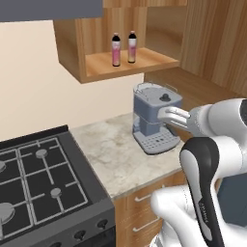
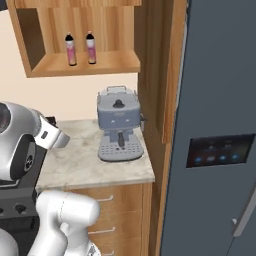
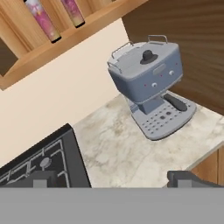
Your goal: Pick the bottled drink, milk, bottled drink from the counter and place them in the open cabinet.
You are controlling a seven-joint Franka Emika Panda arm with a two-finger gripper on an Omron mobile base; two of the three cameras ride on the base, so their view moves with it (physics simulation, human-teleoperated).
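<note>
Both bottled drinks (image 1: 116, 49) (image 1: 131, 47) are standing upright and close together on the shelf board of the open cabinet (image 1: 144, 61), side by side, black caps up. The milk is not turning up on the visible stretch of counter (image 1: 113, 154); that stretch is carrying a grey-blue coffee machine (image 1: 155, 123), with a black stove (image 1: 41, 183) alongside. The gripper (image 3: 112, 177) is hanging empty in front of the counter, its fingertips (image 3: 181, 177) standing wide apart at the bottom corners of the hand view. Judgement: the step in hand is finding the carton, so the search should be running elsewhere along the worktop, and the approach should be made with the fingers staying wide and the hand keeping well off the coffee machine. The arm is held folded in front of the counter, forearm near level, hand tilted down toward the marble.
</note>
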